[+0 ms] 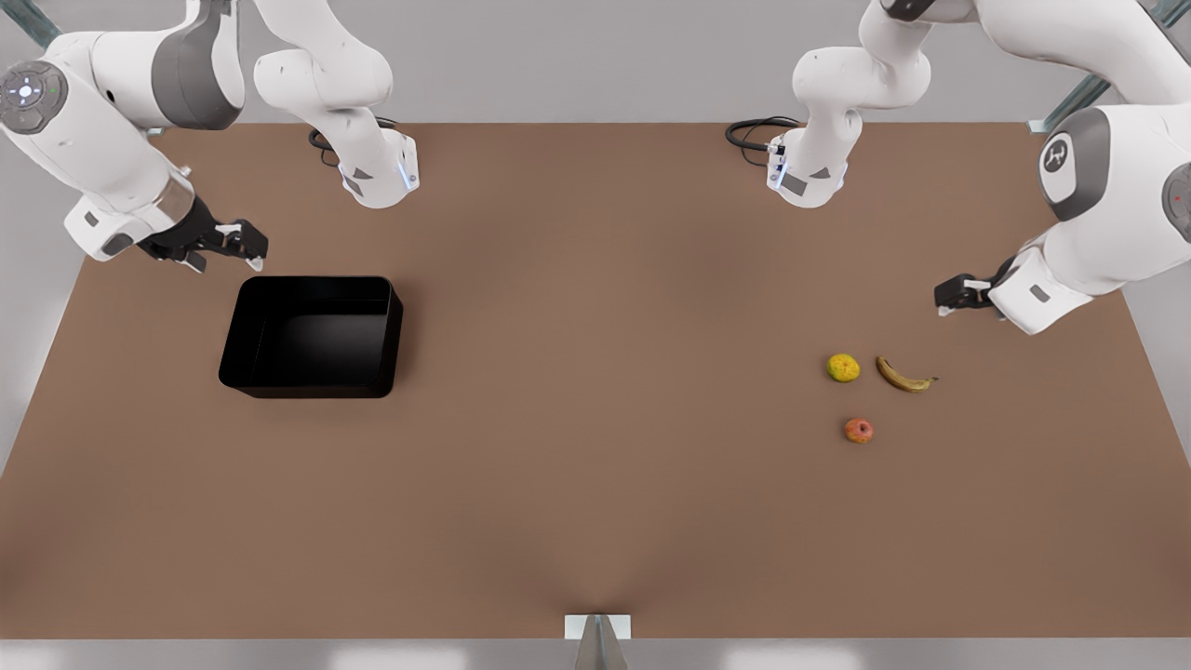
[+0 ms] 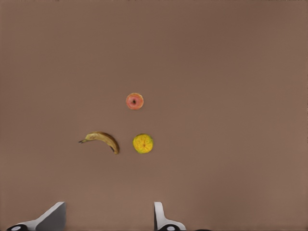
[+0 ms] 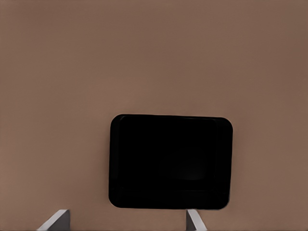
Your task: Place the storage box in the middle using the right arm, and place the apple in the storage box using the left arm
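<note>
Nothing is being held yet. The right pincer is hovering wide open and empty just beside the box, which is sitting on the worktop at the front view's left. The left pincer, also open and empty, is waiting near the banana, above the apple. Likely next: the right arm is needing to drop onto a box wall and grip.

**Count on the worktop**

One storage box, black, open-topped. Three fruits in all: one apple, red-orange; one round yellow-green fruit; one banana, brown-spotted. Two robot arms, each carrying one gripper: right gripper, left gripper. One brown worktop.
</note>
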Robot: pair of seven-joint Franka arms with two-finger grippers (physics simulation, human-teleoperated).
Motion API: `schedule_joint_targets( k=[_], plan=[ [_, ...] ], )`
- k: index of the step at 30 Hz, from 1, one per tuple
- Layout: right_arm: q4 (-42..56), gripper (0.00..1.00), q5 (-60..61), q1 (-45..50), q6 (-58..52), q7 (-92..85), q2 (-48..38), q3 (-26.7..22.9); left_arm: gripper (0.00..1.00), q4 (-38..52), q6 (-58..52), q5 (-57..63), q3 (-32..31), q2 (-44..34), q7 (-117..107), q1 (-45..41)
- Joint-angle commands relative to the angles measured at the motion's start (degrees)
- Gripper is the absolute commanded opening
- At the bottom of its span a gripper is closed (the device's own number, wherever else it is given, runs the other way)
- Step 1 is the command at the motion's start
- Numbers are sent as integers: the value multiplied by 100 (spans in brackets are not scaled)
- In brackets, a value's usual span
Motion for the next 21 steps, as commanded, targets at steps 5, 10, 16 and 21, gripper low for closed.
schedule_joint_targets(
  k=[5, 10, 16, 21],
  plan=[
    [-26, 100, -6, -6, 172, -13, 224, -9, 100, -117, -33, 7, 28, 8, -265, 32],
    [-26, 100, 2, -709, 664, -663, 1182, -44, 100, -1391, 1434, -2260, 90, 281, -5740, 225],
    [9, 100, 108, -1615, 1622, -1999, 2553, -35, 100, -2948, 3606, -5820, 275, 922, -6488, 656],
    [0, 100, 125, -1870, 1956, -2316, 2922, -35, 100, -3519, 3526, -7937, 283, 1801, -4512, 1078]
  ],
)
